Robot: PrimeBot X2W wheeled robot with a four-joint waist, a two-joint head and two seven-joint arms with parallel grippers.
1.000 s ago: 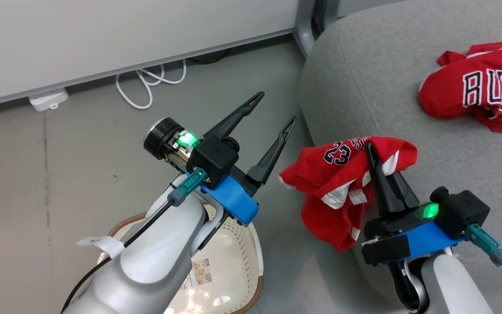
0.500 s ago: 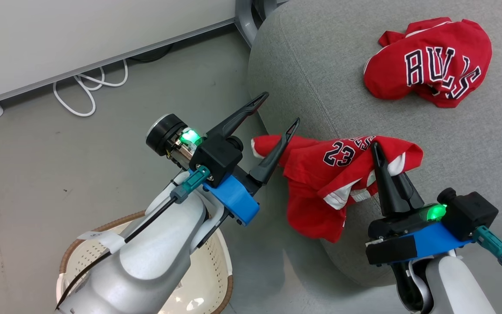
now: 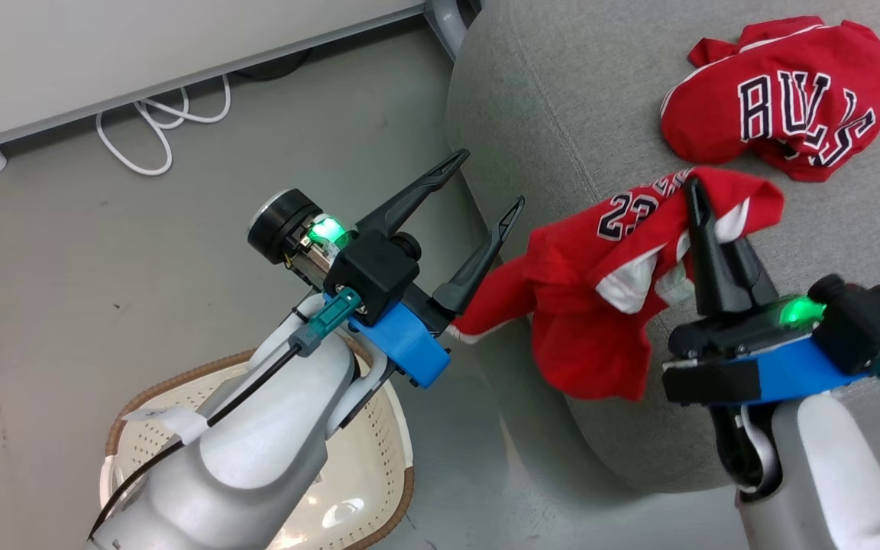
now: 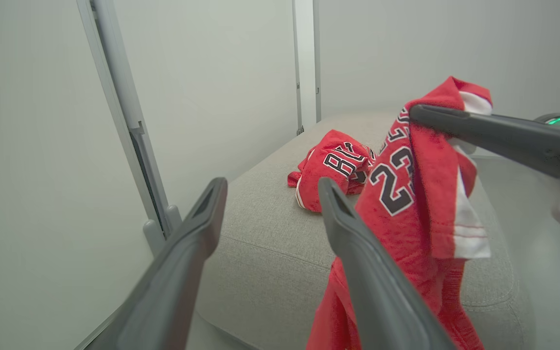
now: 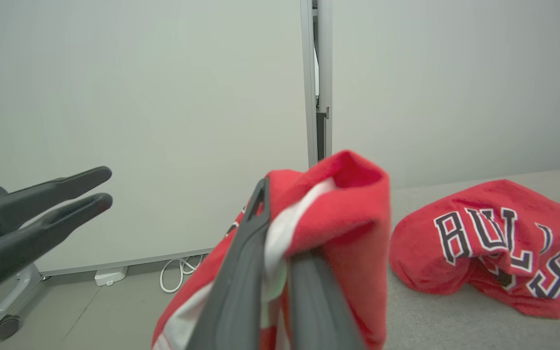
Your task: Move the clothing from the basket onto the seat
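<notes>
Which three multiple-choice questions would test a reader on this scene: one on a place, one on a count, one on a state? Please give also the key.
1. Where does the garment lettered BULLS lie?
A) on a wooden table
B) in a drawer
C) on the grey seat

2. How many red garments are there?
A) two
B) one
C) three

3. How does the right gripper stand?
A) open and empty
B) shut on the garment numbered 23
C) shut on nothing

Key:
1 C, it rests on top of the cushion.
2 A, there is the lettered piece and the numbered piece.
3 B, red and white cloth is pinched between its closed fingers.
</notes>
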